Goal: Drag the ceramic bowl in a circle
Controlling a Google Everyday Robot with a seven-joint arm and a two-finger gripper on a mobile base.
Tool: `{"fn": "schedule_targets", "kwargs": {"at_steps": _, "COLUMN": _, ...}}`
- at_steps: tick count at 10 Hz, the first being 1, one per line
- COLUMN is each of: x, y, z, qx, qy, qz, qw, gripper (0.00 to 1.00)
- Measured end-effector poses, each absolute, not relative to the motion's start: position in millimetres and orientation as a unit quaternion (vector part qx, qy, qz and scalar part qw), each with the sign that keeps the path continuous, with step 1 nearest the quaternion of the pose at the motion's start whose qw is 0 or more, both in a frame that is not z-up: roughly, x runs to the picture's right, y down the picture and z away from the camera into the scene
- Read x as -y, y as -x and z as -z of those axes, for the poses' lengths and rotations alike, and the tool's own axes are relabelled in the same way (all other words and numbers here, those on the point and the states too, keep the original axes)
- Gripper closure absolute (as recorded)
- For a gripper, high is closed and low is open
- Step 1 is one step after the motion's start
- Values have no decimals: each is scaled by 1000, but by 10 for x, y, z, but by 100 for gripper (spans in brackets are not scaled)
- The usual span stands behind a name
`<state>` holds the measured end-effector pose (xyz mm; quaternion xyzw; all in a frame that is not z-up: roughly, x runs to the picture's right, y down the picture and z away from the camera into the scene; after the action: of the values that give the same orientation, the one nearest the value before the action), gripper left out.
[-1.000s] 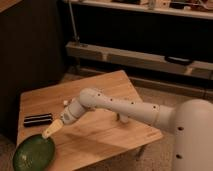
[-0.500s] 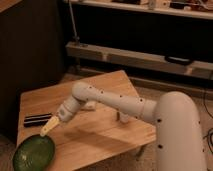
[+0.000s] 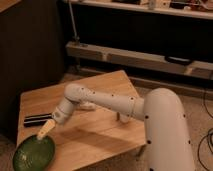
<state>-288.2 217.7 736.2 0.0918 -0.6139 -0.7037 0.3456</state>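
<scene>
One arm reaches over the bench (image 3: 100, 140) toward its near left corner, where the ceramic bowl (image 3: 32, 154) sits, green and glossy. The gripper (image 3: 46, 130) hangs at the bowl's far rim, touching it or just above; whether its jaws are apart or together I cannot tell. By my judgement, contact is being made and the drag is not yet begun. Next: a sure hold on that rim, then a slow circular pull kept clear of the bench edge.

One ceramic bowl (image 3: 34, 153), one black bar (image 3: 37, 120), one table (image 3: 102, 136), jaws at bowl's rim
</scene>
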Motion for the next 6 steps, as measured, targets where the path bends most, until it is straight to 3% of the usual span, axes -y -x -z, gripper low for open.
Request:
{"fn": "schedule_targets", "kwargs": {"at_steps": 2, "x": -2214, "y": 2894, "z": -7433, "qx": 609, "qy": -78, "qz": 710, "qw": 344, "gripper": 57}}
{"fn": "schedule_targets", "kwargs": {"at_steps": 4, "x": -2234, "y": 2916, "z": -7488, "qx": 607, "qy": -71, "qz": 714, "qw": 342, "gripper": 71}}
{"fn": "schedule_targets", "kwargs": {"at_steps": 6, "x": -2266, "y": 2945, "z": -7528, "qx": 604, "qy": -63, "qz": 719, "qw": 338, "gripper": 63}}
